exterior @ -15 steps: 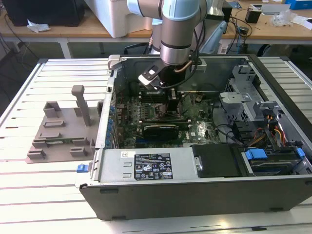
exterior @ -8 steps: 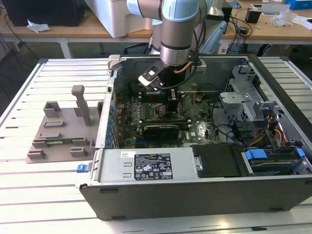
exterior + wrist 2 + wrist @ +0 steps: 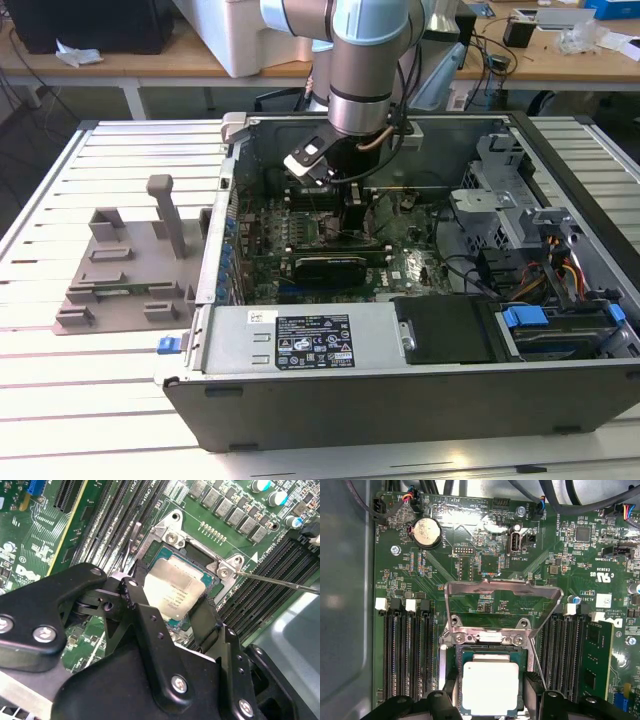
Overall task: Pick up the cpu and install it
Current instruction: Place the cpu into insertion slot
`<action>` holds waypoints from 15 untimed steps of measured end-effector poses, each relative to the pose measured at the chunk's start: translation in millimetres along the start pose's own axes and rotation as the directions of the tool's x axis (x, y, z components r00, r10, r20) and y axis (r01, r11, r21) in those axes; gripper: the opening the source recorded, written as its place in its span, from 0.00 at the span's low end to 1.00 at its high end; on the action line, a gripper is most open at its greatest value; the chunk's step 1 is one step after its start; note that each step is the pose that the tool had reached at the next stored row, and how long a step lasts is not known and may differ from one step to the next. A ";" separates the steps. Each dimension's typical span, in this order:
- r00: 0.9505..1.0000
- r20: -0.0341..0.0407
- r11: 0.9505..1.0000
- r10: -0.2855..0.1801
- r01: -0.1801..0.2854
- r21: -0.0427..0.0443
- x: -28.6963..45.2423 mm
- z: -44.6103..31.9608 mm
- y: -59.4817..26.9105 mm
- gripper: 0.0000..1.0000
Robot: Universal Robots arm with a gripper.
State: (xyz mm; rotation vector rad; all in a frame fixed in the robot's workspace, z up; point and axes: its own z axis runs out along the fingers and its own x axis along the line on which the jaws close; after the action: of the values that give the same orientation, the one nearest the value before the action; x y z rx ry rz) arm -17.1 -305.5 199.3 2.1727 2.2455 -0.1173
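Here, the gripper (image 3: 169, 599) straddles the cpu (image 3: 490, 686), which lies flat inside the socket (image 3: 172, 537). Whether it clamps the chip or stands just clear of it cannot be told.

Handling: the cpu is judged light, thin and rigid. Its smooth metal top offers little grip, and its underside is likely to be easily damaged. Hold it by two opposite edges of the rim only, and keep it level.

Appearance: a square silver-grey lid, faintly printed, on a thin greenish rim.

The load plate (image 3: 502, 605) stands raised at one edge of the socket, and the thin lever (image 3: 280, 581) sticks out beside it. Memory slots (image 3: 407, 655) flank the socket on both sides. A coin cell (image 3: 426, 532) sits well beyond the socket.
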 end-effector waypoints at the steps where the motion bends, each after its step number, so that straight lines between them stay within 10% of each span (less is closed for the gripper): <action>1: 1.000 0.000 1.000 0.000 0.000 0.000 0.2 0.1 0.0 0.62; 8: 1.000 0.000 1.000 0.000 0.000 0.000 6.4 -0.2 -4.2 0.62; 10: 1.000 0.000 1.000 0.000 0.000 0.000 6.1 -11.4 -4.8 0.62; 11: 1.000 -0.001 1.000 0.000 0.000 0.000 6.1 -12.8 -4.8 0.47; 13: 0.998 -0.062 1.000 -0.004 0.004 -0.002 -3.0 -12.2 -6.0 0.18; 14: 0.998 -0.062 1.000 -0.012 0.012 -0.003 -6.1 -10.2 -6.2 0.11; 15: 0.999 -0.038 1.000 -0.021 0.021 -0.001 -6.1 -9.2 -6.1 0.11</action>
State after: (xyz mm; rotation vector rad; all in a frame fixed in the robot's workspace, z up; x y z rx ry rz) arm -22.6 -311.2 209.1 2.1699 2.2883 -0.0752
